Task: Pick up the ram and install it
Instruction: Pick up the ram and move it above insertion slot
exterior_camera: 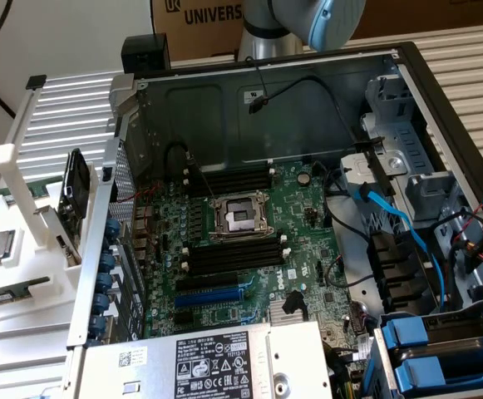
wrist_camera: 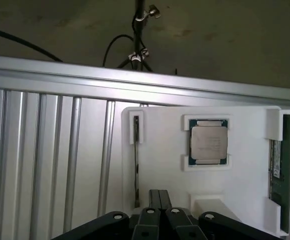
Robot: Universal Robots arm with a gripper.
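Note:
The ram [wrist_camera: 276, 167] is a narrow green stick standing on edge in a slot at one side of the white holder [wrist_camera: 159, 130]. In the exterior view the ram [exterior_camera: 4, 295] lies at the far left, outside the computer case. My gripper [wrist_camera: 159, 194] hangs above the holder's near edge, shut with nothing between its fingers, well to the side of the ram. The black memory slots [exterior_camera: 233, 253] run beside the processor socket [exterior_camera: 241, 218] on the green motherboard; a second bank [exterior_camera: 234, 178] lies behind the socket.
A square silver processor chip [wrist_camera: 208, 141] sits in the holder's middle pocket, and a thin dark part [wrist_camera: 136, 160] stands in another slot. The open case [exterior_camera: 266, 91] holds blue cables [exterior_camera: 399, 220], drive bays and a power supply [exterior_camera: 216, 362]. Ribbed aluminium panels [wrist_camera: 45, 160] surround the holder.

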